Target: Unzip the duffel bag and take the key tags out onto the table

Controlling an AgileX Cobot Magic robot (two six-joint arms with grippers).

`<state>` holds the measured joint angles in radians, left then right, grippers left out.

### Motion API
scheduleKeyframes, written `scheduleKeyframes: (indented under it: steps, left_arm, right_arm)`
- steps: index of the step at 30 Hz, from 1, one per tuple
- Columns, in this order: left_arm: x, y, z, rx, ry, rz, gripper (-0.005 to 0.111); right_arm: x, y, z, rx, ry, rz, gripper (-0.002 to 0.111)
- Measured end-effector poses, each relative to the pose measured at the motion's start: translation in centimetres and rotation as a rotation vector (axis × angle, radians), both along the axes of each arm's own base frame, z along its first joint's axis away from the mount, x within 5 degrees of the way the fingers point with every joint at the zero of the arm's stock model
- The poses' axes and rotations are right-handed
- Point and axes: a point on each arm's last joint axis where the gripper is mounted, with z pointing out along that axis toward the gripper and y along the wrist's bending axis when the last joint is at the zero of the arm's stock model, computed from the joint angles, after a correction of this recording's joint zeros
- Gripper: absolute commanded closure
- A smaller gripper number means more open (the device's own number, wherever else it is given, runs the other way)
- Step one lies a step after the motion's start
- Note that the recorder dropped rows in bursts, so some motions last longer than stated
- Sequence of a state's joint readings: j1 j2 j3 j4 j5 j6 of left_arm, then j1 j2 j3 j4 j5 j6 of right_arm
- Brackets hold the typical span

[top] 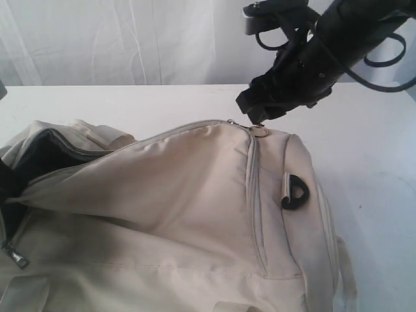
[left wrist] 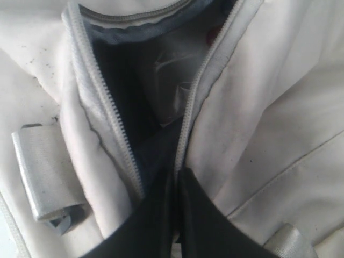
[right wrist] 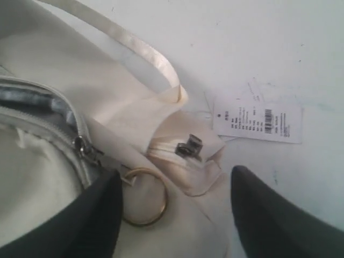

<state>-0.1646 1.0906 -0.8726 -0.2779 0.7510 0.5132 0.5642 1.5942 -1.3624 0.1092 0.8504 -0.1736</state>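
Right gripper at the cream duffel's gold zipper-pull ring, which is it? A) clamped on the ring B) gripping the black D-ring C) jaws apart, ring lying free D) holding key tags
C: the right gripper has its black fingers wide apart, and the gold metal zipper-pull ring lies unclamped on the cream fabric duffel bag beside one finger.

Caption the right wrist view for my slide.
Open right gripper above the zipper ring at the end of the duffel bag.

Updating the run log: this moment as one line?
duffel bag: partly unzipped | left gripper: shut at zipper | right gripper: open over pull ring
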Motion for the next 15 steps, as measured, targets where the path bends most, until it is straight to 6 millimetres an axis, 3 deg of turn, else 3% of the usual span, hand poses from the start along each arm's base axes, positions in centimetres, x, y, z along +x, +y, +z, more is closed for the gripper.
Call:
scheduleKeyframes:
  steps: [3,15]
  left_arm:
    - [0.0,0.0,0.0,0.000,0.000,0.000,0.107]
    - [0.0,0.0,0.0,0.002,0.000,0.000,0.107]
  right_arm:
    - [0.0,0.4,-0.3,0.051,0.050,-0.035,0.063]
    - [0.1,1.2,-1.8,0.088,0.156,-0.055,0.063]
